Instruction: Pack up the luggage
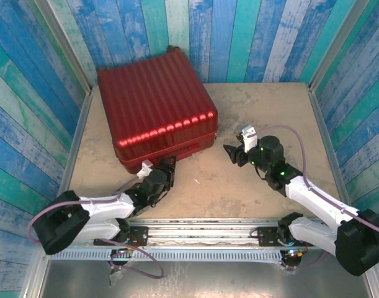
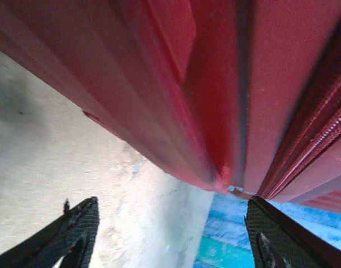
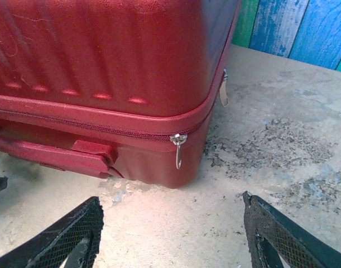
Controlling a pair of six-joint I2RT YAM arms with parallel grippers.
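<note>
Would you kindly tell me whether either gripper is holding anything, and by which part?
Nothing is held: the left gripper and the right gripper both stand open near the closed luggage, with nothing between their fingers.

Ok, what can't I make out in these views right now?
Suitcase contents: top view, the closed shell hides them.
Zipper past the corner zipper pull: right wrist view, the left frame edge cuts it off.
Seam detail: left wrist view, too close, blurred.
</note>
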